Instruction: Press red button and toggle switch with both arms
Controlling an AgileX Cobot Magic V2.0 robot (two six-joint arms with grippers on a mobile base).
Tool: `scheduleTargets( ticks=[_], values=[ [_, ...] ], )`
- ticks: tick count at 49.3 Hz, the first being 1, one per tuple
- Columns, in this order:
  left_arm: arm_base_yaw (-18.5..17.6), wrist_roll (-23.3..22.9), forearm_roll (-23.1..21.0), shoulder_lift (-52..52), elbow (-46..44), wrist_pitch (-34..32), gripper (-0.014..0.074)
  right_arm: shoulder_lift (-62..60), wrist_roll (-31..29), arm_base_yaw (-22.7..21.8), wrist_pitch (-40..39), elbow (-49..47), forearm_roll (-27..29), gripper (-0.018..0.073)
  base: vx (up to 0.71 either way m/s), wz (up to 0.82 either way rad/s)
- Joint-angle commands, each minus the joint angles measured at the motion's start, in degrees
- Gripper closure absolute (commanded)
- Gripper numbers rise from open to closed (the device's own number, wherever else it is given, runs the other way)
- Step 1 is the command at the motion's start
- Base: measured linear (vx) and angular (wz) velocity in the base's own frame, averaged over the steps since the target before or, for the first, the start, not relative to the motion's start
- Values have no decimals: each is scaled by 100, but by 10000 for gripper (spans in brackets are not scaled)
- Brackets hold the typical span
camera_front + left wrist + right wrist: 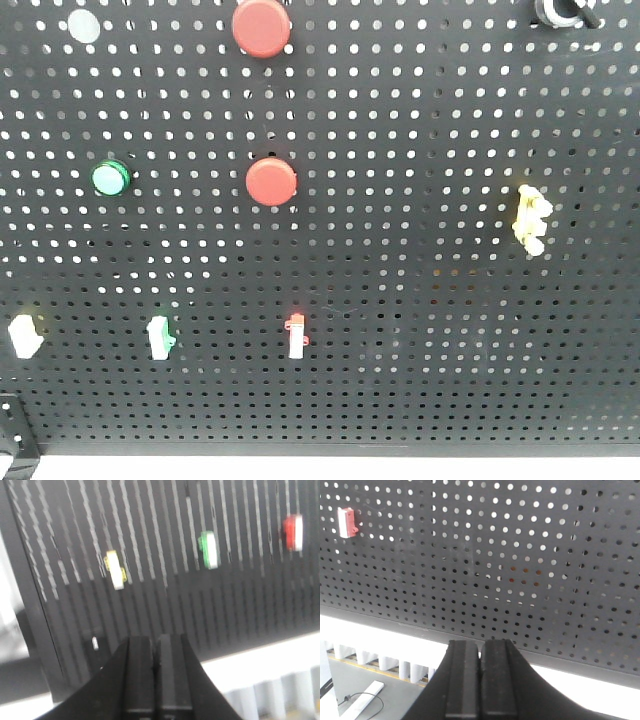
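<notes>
Both grippers, left (156,652) and right (480,655), sit fully closed, holding nothing, before the black pegboard (420,330). Two red buttons (271,181) sit upper centre; a red toggle switch (296,335) sits lower centre, near the bottom edge.

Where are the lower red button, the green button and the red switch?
Lower red button (271,181), front view, cap centre.
Green button (110,178), front view, lens centre.
Red switch (296,335), front view, white lever.
</notes>
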Motion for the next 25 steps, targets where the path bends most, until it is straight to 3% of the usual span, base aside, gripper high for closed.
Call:
scheduleTargets(
  ticks=[1,25],
  values=[
    [22,-26,-29,-42,193,-145,595,61,-48,-39,-305,-155,105,562,0,0],
    [22,-68,-29,-36,193,-118,595,61,-48,-39,-302,-155,105,562,0,0]
  ],
)
